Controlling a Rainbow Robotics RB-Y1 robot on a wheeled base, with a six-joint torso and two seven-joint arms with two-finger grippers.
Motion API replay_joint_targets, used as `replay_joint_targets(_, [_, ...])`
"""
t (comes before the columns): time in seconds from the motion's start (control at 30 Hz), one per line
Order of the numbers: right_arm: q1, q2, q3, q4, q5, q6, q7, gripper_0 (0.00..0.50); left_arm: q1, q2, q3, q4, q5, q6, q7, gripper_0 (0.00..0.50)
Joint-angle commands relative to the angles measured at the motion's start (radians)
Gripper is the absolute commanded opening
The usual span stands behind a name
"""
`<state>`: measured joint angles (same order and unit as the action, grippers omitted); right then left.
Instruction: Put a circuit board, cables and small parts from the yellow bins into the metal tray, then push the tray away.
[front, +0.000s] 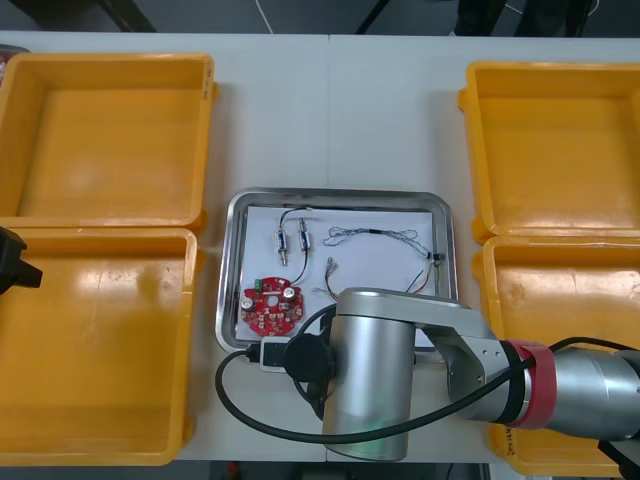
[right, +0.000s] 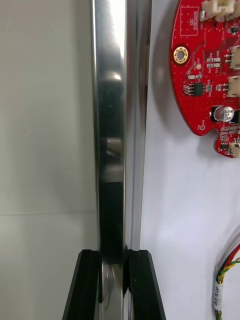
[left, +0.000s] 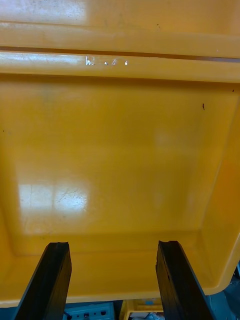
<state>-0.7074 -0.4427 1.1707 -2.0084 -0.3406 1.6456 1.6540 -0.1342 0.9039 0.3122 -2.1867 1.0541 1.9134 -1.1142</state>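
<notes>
four bins (front: 105, 130); one board (front: 271, 305); right gripper (right: 115, 257) clamps tray (right: 112, 150)

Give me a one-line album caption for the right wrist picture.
Right gripper clamps the metal tray by its rim; red circuit board and a red and yellow cable lie inside.

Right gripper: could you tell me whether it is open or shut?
Shut on the metal tray: the right gripper holds its rim between both fingers.
</notes>
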Motion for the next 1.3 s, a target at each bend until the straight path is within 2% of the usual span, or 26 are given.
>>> replay_joint_targets(0.03, [-0.104,-0.022,0.073,-0.013,0.009,-0.029,-0.026,0.000,0.019,0.043,0.030,-0.002,-0.009,0.007,-0.038,0.500])
replay_joint_targets(0.6, [-0.224,-0.030,0.066,0.071,0.008,-0.038,-0.031,0.000,0.019,0.043,0.030,-0.002,-0.009,0.007,-0.038,0.500])
replay_joint_targets(1.07, [-0.340,0.001,0.063,0.172,0.006,-0.043,-0.031,0.000,0.019,0.043,0.030,-0.002,-0.009,0.007,-0.038,0.500])
replay_joint_targets(1.3, [-0.362,0.027,0.030,0.221,0.006,-0.043,-0.029,0.000,0.019,0.043,0.030,-0.002,-0.009,0.007,-0.038,0.500])
